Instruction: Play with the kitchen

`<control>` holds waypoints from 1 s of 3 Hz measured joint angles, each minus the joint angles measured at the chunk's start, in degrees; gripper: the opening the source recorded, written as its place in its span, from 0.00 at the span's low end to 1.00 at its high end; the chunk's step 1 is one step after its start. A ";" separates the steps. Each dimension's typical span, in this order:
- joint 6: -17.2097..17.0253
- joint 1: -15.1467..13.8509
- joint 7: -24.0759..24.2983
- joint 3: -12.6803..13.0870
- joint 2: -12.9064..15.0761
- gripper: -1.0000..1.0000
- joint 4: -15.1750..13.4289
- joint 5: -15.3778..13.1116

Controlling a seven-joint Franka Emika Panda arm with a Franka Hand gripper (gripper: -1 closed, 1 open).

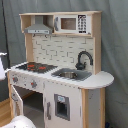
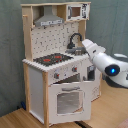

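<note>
The kitchen [image 1: 60, 70] stands tall and upright, only the second exterior view shows the arm [image 2: 102, 62], can't tell the gripper's state.

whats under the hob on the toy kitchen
Under the hob sits a knob panel, then the windowed oven door, which looks slightly ajar. Nothing is discernible through its window, so the oven's inside stays unknown.

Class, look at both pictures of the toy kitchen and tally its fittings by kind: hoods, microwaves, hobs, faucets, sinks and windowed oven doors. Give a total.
Hoods: 1
Microwaves: 1
Hobs: 1
Faucets: 1
Sinks: 1
Oven doors: 1
Total: 6
</note>
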 joint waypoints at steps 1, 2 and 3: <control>0.00 0.23 -5.47 -1.70 1.41 1.00 0.02 1.61; -0.17 0.51 -12.07 -2.47 3.80 1.00 0.08 4.51; -1.42 0.69 -17.10 -2.94 5.54 1.00 0.06 6.68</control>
